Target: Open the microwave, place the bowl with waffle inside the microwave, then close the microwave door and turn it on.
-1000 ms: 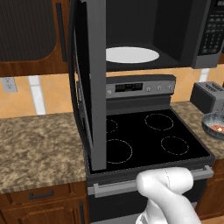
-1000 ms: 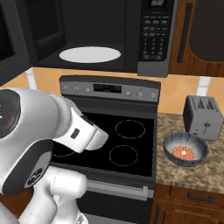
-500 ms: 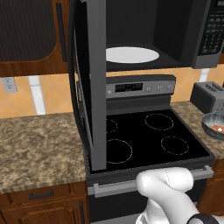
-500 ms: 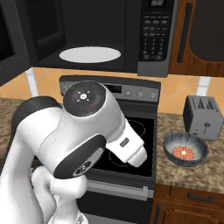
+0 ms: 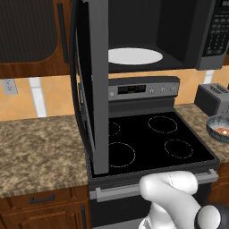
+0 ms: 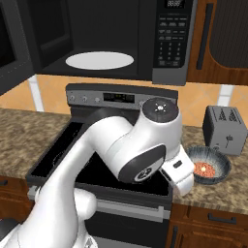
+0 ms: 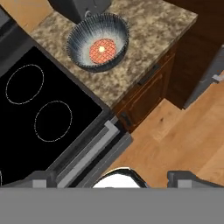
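The microwave [image 5: 179,40] hangs above the stove, and its door [image 5: 91,89] stands swung wide open to the left. The white turntable plate [image 6: 99,60] lies bare inside. The bowl [image 6: 208,164] sits on the counter right of the stove, with the reddish waffle [image 6: 204,169] in it. The hand view looks down on the bowl [image 7: 98,41] and the waffle [image 7: 103,50] from above. My gripper [image 7: 113,178] is open and holds nothing. It hovers over the stove's front edge and the floor, short of the bowl.
A grey toaster [image 6: 225,128] stands just behind the bowl. The black stove [image 5: 152,143] lies below the microwave, with granite counter [image 5: 40,152] to its left. My white arm [image 6: 140,150] arches over the stove's front right corner. The open door juts out over the stove's left side.
My arm has swung from the left across the stove to the right, bringing the hand close to the bowl. The bowl, door and microwave have not moved.
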